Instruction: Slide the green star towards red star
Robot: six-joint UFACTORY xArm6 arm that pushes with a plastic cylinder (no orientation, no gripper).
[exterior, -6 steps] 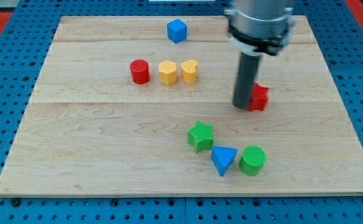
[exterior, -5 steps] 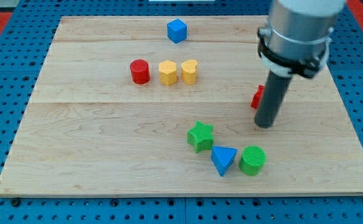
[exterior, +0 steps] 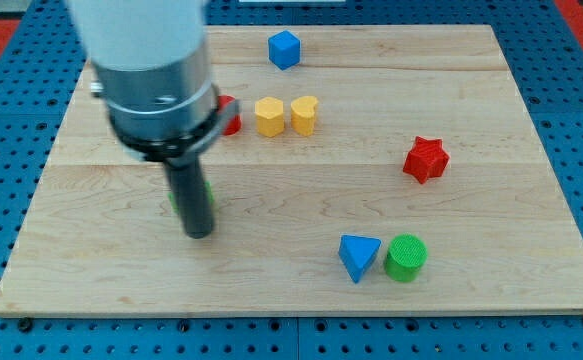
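Observation:
The green star (exterior: 175,196) lies at the left-centre of the wooden board (exterior: 301,290), mostly hidden behind my rod; only green slivers show on either side of it. My tip (exterior: 199,234) is moving across the board just below the green star, seemingly touching it. The red star (exterior: 426,159) lies far off toward the view's right, slightly higher, in the open.
A blue triangle (exterior: 359,257) and a green cylinder (exterior: 406,257) sit side by side at bottom right. A red cylinder (exterior: 230,116), partly behind the arm, a yellow hexagon (exterior: 269,116) and a yellow heart (exterior: 304,115) form a row at upper centre. A blue cube (exterior: 284,48) sits near the top edge.
My rod has swung from beside the red star on the right to the left side of the board. The green star has gone from the centre to the left, away from the red star.

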